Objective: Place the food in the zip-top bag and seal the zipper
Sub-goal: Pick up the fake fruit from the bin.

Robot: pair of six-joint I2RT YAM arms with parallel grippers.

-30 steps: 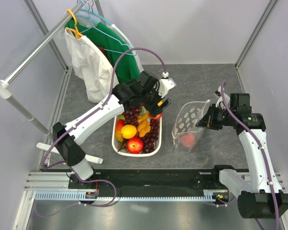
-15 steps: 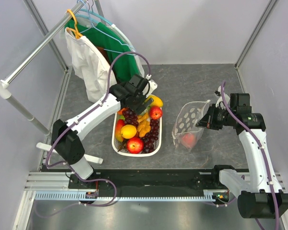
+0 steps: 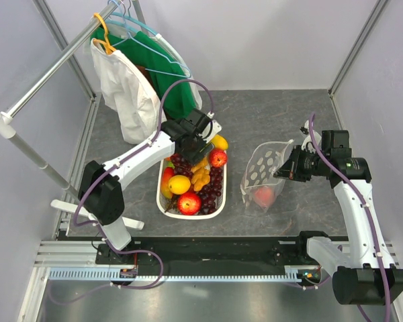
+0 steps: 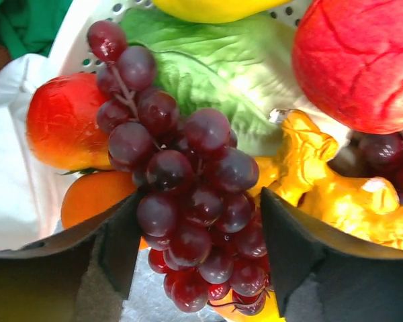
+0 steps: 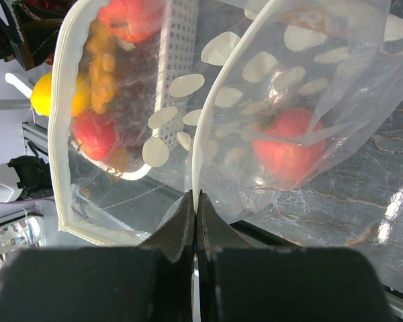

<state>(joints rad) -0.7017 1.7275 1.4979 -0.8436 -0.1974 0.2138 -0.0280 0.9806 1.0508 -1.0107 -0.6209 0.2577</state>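
Note:
The food lies in a white slotted basket point(image 3: 188, 216): apples, orange, yellow fruits, grapes. My left gripper point(image 3: 196, 147) is low over the basket's far end. In the left wrist view it point(image 4: 198, 245) is open, its fingers point(image 4: 121, 235) on either side of a dark purple grape bunch point(image 4: 195, 194), close to it or touching. The dotted zip-top bag point(image 3: 263, 171) stands open to the right with one red fruit point(image 3: 264, 196) inside. My right gripper point(image 3: 287, 168) is shut on the bag's mouth strip, the zipper point(image 5: 203, 134); the red fruit point(image 5: 289, 151) shows through the plastic.
A clothes rail point(image 3: 54, 67) with hangers, a white garment point(image 3: 124, 90) and a green one point(image 3: 168, 74), stands at the back left, close behind the basket. Enclosure walls ring the grey table. A red apple point(image 4: 359, 60) and a green leaf point(image 4: 215, 74) lie beside the grapes.
My left arm has swung left from the basket's right side to its far end and come down over the grapes. The right arm and the bag have not moved.

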